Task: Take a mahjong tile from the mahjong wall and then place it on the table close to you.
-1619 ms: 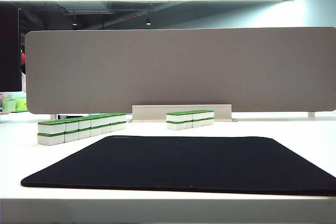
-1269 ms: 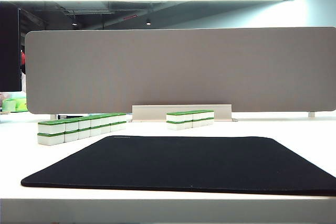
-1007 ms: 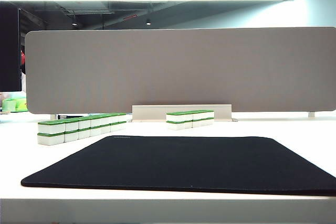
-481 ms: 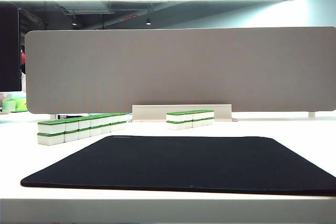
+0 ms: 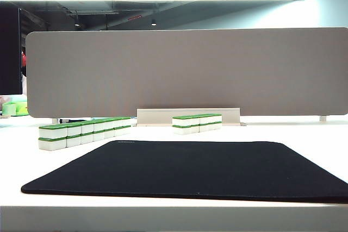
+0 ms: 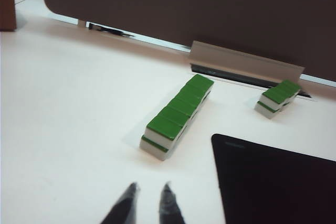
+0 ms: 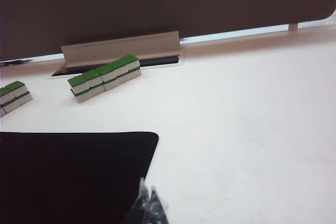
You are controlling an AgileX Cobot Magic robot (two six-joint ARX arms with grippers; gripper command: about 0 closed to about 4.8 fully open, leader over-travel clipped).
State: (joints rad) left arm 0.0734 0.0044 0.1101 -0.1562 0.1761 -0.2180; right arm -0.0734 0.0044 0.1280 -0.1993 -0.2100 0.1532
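Observation:
The mahjong wall [image 5: 84, 132] is a long row of white tiles with green tops, stacked two high, on the left of the white table [image 5: 326, 134]. A shorter two-high row [image 5: 197, 123] stands further back near the middle. Neither gripper shows in the exterior view. In the left wrist view my left gripper [image 6: 150, 188] hovers over bare table short of the near end of the mahjong wall [image 6: 176, 116], open a little with nothing between its fingers. In the right wrist view my right gripper [image 7: 147, 186] is shut and empty at the mat's corner, far from the shorter row [image 7: 105, 77].
A large black mat [image 5: 190, 167] covers the middle of the table up to its front edge. A grey divider panel [image 5: 185, 71] on a metal foot [image 5: 187, 115] closes off the back. Green things [image 5: 13, 108] lie at the far left behind the panel.

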